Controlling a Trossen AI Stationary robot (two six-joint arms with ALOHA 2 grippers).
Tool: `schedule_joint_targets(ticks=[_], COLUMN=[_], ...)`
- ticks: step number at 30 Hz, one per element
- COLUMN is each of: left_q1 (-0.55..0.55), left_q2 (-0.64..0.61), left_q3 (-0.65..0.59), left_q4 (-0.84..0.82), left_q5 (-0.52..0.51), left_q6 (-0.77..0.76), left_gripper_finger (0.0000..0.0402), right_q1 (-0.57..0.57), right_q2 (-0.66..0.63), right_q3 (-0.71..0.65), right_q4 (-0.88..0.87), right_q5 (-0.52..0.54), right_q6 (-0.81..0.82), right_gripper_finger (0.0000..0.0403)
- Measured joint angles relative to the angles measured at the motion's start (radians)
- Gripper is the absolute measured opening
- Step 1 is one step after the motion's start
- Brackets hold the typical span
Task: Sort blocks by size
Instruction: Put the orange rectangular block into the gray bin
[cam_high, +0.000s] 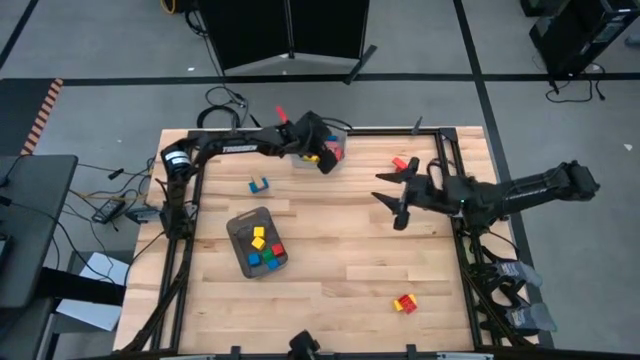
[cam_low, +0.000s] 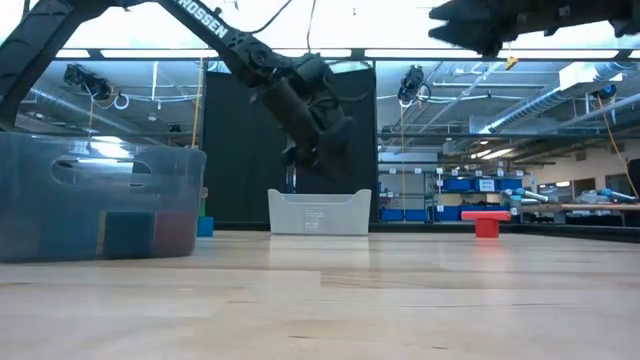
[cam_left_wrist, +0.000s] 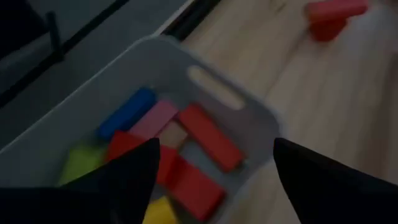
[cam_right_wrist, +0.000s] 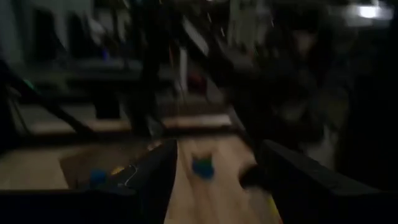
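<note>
- Drop-off step, by my judgement: left gripper (cam_high: 325, 160) hangs over the light bin (cam_left_wrist: 261, 124) at upper centre of the high view, jaws spread, nothing between them;
- Long blocks (cam_left_wrist: 208, 137), red, blue and pink, lie in that bin directly below the parted fingers (cam_left_wrist: 134, 174);
- Right gripper (cam_high: 397, 198) hovers right of centre, fingers apart, empty;
- Next up, I'd say: fetch a loose piece; red block (cam_high: 401, 162) sits close by, blue block (cam_high: 259, 185) left of centre.
</note>
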Motion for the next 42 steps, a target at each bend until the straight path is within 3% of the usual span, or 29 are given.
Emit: schedule_joint_targets(ticks=[4,7,13,16,21,30,35,42], left_q1=[-0.018,-0.038,-0.051,-0.073,-0.133,-0.281,-0.343,-0.410], left_q2=[-0.041,-0.107,-0.309,-0.405,-0.562,-0.826,-0.969,-1.096], left_q3=[-0.005,-0.077,-0.361,-0.495,-0.639,-0.768,-0.846,-0.945], left_q4=[0.011,0.100,0.370,0.474,0.512,0.515,0.513,0.513], left_q5=[0.000,-0.001,0.037,0.049,0.075,0.053,-0.010,-0.098], left_q6=[0.021,0.026,-0.035,-0.088,-0.121,-0.127,-0.129,-0.161], left_gripper_finger=[0.0322,0.0311,0.0283,0.0272,0.0262,0.0258,0.0258,0.0258], right_q1=[0.036,0.096,0.165,0.091,-0.171,-0.594,-0.700,-0.759], right_q2=[0.057,0.116,0.178,0.169,0.166,0.242,0.312,0.414], right_q3=[0.081,0.133,0.204,0.205,0.205,0.205,0.205,0.205], right_q4=[-0.208,-0.409,-0.768,-0.794,-0.887,-0.895,-0.892,-0.848], right_q5=[0.009,0.013,0.288,0.308,0.160,-0.101,-0.163,-0.183], right_q6=[0.089,0.176,0.412,0.418,0.394,0.239,0.173,0.099], right_gripper_finger=[0.0252,0.0260,0.0266,0.0266,0.0266,0.0266,0.0266,0.0266])
